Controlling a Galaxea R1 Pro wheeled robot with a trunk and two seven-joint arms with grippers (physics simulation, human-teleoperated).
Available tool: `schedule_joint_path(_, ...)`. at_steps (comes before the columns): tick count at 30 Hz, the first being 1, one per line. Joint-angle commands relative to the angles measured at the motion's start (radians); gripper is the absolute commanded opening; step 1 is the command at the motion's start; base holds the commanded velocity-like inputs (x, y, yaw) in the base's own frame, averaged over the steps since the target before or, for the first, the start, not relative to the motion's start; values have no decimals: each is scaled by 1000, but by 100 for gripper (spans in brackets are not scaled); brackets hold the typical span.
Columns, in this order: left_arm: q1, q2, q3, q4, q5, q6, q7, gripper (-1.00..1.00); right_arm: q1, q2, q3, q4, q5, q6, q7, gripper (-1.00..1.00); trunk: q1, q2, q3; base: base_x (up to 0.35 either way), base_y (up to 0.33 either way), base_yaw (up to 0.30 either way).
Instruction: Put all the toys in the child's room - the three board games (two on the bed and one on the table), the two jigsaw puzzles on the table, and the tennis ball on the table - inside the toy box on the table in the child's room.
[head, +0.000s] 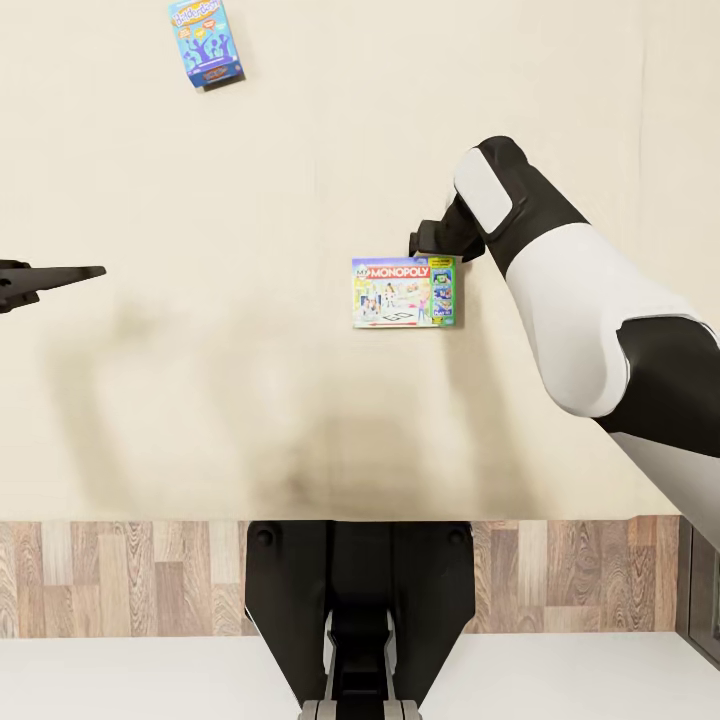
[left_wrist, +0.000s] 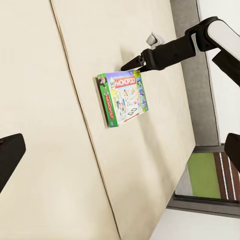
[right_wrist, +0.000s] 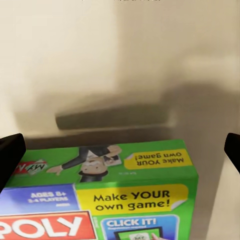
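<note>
Just beyond the Monopoly box (head: 405, 292), the right gripper (head: 425, 240) hovered, fingers spread wide.
Far left on the bed (head: 250, 180) lay a small blue game box (head: 206, 42); the left gripper (head: 60, 276) couldn't be judged.

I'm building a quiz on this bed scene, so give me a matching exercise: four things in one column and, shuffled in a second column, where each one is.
Things:
1. Monopoly box
2. blue game box
3. right gripper
4. left gripper

Places:
A. far up the cream mattress, toward the robot's left
B. out at the robot's left, over bare mattress
C. lying flat mid-mattress
D. poised at the Monopoly box's far edge, fingers apart

Pairs: 1-C, 2-A, 3-D, 4-B
</note>
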Motion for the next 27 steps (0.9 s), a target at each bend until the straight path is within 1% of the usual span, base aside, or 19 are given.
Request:
schedule_joint_path(1, 0, 0, 0, 0, -1, 11, -4, 100, 0, 0, -2, -1, -9, 2, -10, 100, 1, -2, -1, 0, 0, 0)
schedule_joint_path(13, 0, 0, 0, -1, -2, 11, -4, 100, 0, 0, -2, -1, -9, 2, -10, 100, 1, -2, 5, 0, 0, 0)
schedule_joint_path(27, 0, 0, 1, -3, -2, 11, -4, 100, 0, 0, -2, 0, -9, 2, -10, 100, 1, -2, 19, 0, 0, 0)
